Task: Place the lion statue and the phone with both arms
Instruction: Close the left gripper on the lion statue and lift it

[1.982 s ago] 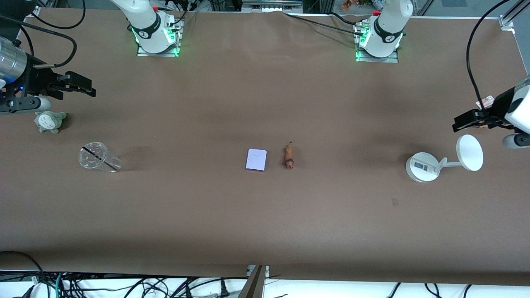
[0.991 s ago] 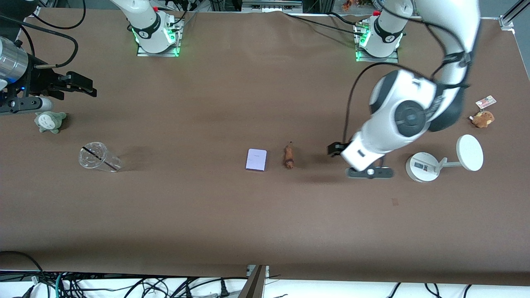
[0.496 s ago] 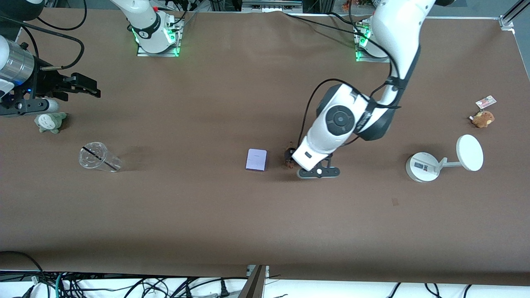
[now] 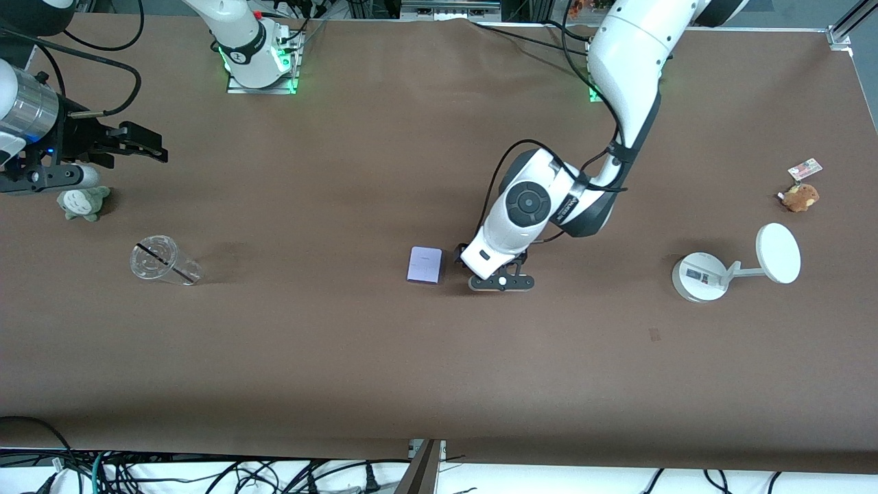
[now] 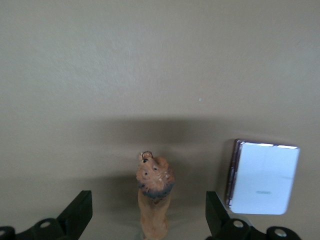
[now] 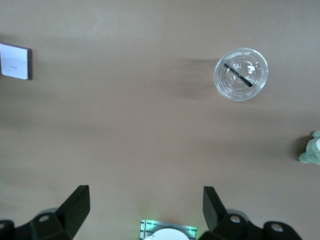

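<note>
Phone (image 4: 424, 265) and lion statue share the middle of the brown table (image 4: 343, 357), and we start with the biggest thing in the front view: the left arm (image 4: 621, 75), sweeping down from the upper right to centre frame. Its left gripper (image 4: 473, 257) is low over the lion statue (image 5: 154, 197), which the wrist hides in the front view. In the left wrist view we see the two fingers (image 5: 75, 215) spread wide, one on each side of the statue and not touching it, with the phone lying flat just beside them.

At the upper left edge of the front frame, the right gripper (image 4: 140, 146) waits in the air, its fingers (image 6: 75, 207) parted and grasping nothing.

Next in size, a white stand (image 4: 734, 264) sits at right of centre, then a clear cup (image 4: 161, 261) at left. A grey-green plush (image 4: 82, 202) lies at the left edge, a small brown plush (image 4: 799, 197) at the right edge.
</note>
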